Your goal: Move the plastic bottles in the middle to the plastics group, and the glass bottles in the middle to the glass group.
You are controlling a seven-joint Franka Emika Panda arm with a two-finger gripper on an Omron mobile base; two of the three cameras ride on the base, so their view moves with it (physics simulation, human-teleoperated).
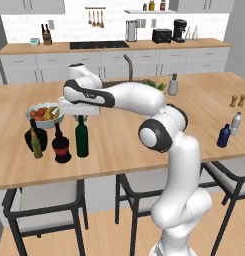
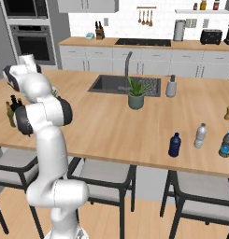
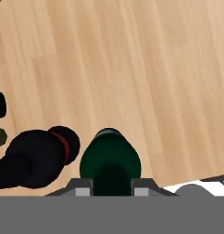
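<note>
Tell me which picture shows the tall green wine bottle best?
The left base view: the green wine bottle stands whole under the tool. The hand view looks down on its top from above. In the right base view the arm hides it.

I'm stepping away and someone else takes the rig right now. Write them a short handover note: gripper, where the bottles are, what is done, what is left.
Gripper: straddles the neck of the tall green wine bottle, which stands on the island; whether it is clamped or just released cannot be told.
The squat black bottle with the red band stands just beside it, next to the fat dark green bottle and the slim olive-brown bottle.
The small dark blue bottle stands by the clear water bottle.
Done: all three appear sorted.
Left: confirm the release, then lift the arm straight up.
</note>
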